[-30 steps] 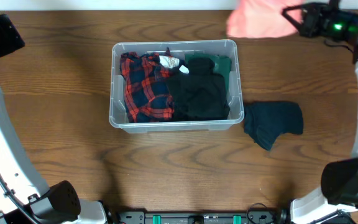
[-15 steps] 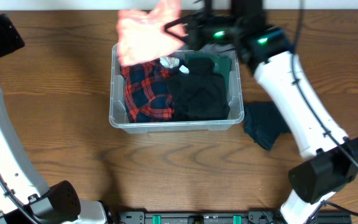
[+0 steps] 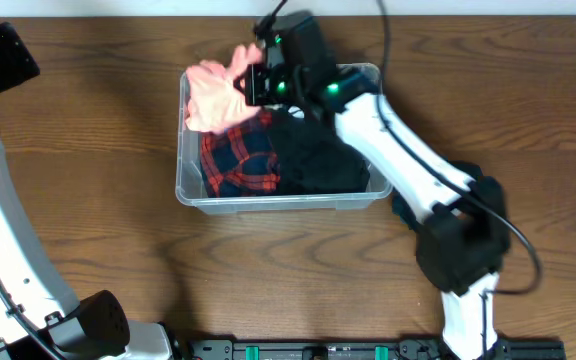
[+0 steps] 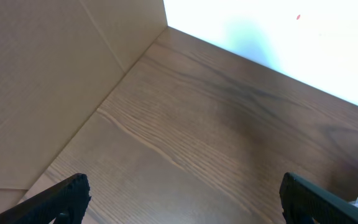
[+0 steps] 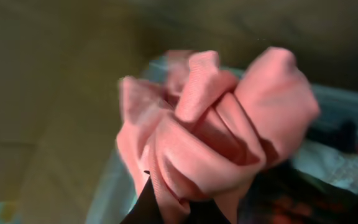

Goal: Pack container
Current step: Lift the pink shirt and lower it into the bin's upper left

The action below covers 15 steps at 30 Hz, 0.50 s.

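Grips a bunched pink cloth [image 3: 211,92] w/ R gripper [image 3: 252,84], jaws closed down on the fabric w/ only the cloth's thickness btw them. Hangs over the far-left corner of the container [image 3: 280,203], the cloth spilling leftward across the rim there and partly over the inside. Can't tell from overhead whether it touches the rim or floats just above. Fills most of the R wrist view w/ pink folds; shows just two dark fingertips [image 5: 144,204] poking out under the wad, rest of the fingers buried in fabric. Blurs the bin's pale edge behind and below the cloth.

As for the container, sits mid-table [image 3: 88,230], long side running left-right, clear walls, rolled rim. Holds a red plaid garment [image 3: 238,165] in the left half, right below the pink wad on the near side, and a black garment [image 3: 318,165] in the right half, w/ the R arm crossing above the black one diagonally from near-right. Shows a scrap of dark teal fabric [image 3: 400,210] on the wood just beside the container's right wall, mostly hidden under the arm.

Has L gripper [image 4: 182,199] well apart from the container, off toward the far-left table corner, jaws spread wide, holding nothing. Looks down on mostly wood, w/ a cardboard wall [image 4: 42,74] at left.
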Motion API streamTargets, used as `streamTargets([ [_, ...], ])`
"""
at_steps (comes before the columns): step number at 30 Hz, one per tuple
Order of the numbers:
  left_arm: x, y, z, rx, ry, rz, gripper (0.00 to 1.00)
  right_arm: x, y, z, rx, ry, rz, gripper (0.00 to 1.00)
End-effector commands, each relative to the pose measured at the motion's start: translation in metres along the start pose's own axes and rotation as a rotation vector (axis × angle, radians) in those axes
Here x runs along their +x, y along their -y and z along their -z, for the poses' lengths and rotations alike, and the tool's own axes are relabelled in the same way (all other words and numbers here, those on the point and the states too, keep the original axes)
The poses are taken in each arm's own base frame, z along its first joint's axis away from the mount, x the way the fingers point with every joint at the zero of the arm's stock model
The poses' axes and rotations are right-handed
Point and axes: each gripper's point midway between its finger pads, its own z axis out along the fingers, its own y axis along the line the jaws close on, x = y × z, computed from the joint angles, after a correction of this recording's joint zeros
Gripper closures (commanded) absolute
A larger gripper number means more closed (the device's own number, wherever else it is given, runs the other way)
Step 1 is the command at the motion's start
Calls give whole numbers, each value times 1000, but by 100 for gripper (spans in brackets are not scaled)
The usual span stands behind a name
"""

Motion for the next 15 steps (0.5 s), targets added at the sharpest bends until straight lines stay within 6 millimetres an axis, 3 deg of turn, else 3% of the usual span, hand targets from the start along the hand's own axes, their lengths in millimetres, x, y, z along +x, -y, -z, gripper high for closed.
streamTargets([
  [1, 3, -3, -5, -15, -14, -6, 2, 21, 39, -31, 104, -47, -66, 99],
  [4, 3, -3, -5, -15, -15, -6, 2, 36, 70, -35, 206, -91, -83, 94],
  [5, 3, -3, -5, -15, -14, -6, 2, 40, 74, -32, 210, -124, -13, 84],
  [11, 3, -3, -5, -15, -14, -6, 2, 26, 51, 1, 183, -115, 177, 50],
  [15, 3, -3, -5, -15, -14, -6, 2, -8, 45, 51, 275, -9, 246, 42],
])
